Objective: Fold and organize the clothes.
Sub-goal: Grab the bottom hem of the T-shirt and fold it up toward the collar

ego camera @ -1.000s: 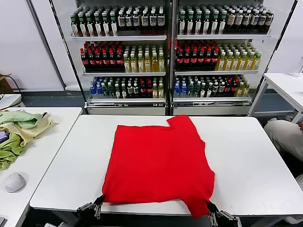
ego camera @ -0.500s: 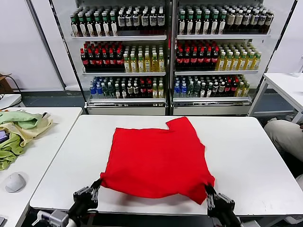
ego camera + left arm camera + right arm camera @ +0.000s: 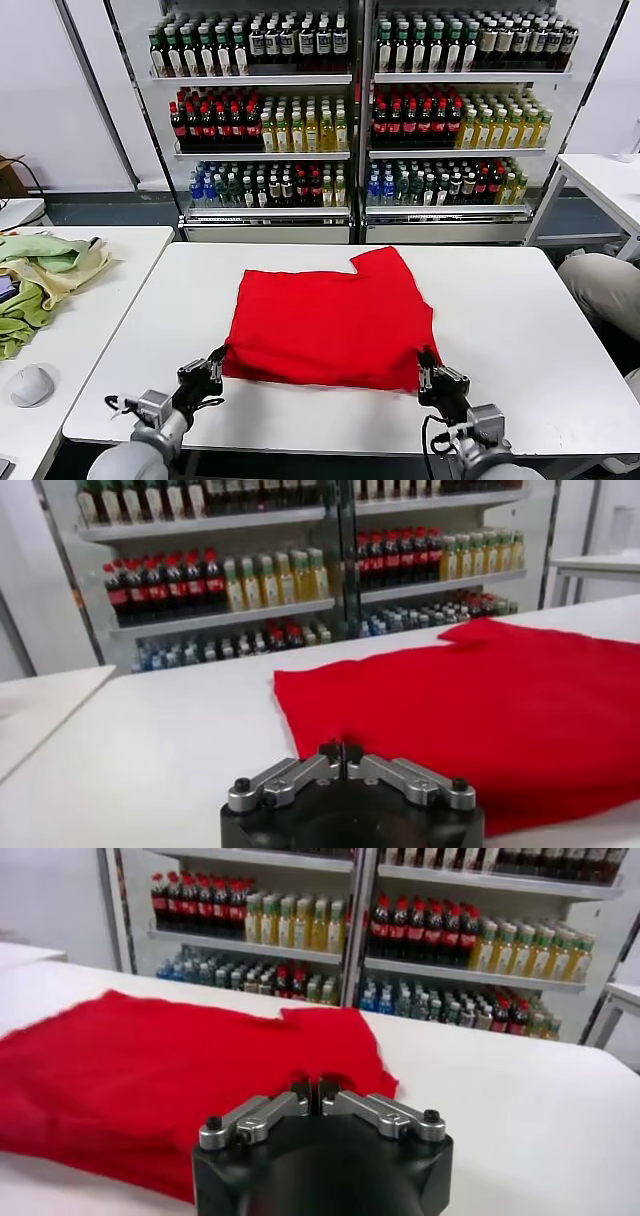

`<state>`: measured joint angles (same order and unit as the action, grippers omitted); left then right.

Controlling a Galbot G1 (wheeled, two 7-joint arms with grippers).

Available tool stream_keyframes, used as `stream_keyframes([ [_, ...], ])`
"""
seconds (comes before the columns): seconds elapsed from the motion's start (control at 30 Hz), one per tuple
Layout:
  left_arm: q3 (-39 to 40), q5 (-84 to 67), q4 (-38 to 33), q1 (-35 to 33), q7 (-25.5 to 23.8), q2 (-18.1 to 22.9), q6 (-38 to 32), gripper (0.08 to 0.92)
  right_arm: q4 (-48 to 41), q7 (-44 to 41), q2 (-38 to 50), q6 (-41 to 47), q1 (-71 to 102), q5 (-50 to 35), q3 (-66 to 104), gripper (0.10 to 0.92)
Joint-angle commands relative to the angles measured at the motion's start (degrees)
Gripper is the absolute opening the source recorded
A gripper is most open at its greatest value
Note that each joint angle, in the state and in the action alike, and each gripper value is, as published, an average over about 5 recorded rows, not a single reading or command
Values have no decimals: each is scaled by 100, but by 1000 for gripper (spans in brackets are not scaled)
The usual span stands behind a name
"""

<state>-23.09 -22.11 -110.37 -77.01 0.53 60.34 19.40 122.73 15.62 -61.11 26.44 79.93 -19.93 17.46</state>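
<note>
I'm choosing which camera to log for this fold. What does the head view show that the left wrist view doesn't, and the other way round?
Only the head view shows the right gripper at the red T-shirt's near right corner, the pale green and yellow cloths and a computer mouse on the side table, and the shirt's whole outline.

Only the left wrist view shows the left gripper up close, fingers pressed together on the shirt's near edge.

Both show the red T-shirt on the white table, the left gripper, and the drink shelves behind.
</note>
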Motion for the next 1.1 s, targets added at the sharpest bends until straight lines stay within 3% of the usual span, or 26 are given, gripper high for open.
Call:
stream_keyframes([
  [0.03, 273, -11, 807, 857, -50, 51, 270, 85, -497, 149, -112, 354, -602, 67, -193, 141],
  [0.3, 256, 120, 1000, 857, -45, 44, 268, 85, -737, 343, -309, 627, -801, 82, -370, 161],
  [0.43, 248, 259, 995, 806, -41, 65, 199, 111, -764, 358, -328, 664, -841, 86, -339, 257],
  [0.63, -219, 246, 527, 452, -22, -194, 25, 271, -283, 302, -17, 666, -388, -117, 66, 430],
  [0.77, -561, -175, -71, -120, 148, -388, 95, 384, 248, 256, 249, 663, 429, -219, 374, 551],
  [0.9, -649, -911, -673, -704, 305, -333, 358, 505, 508, 244, 132, 582, 953, -225, 436, 663],
  [1.1, -422, -931, -492, -809, 377, -128, 556, 678, 111, 307, -150, 407, 888, -156, 198, 806],
])
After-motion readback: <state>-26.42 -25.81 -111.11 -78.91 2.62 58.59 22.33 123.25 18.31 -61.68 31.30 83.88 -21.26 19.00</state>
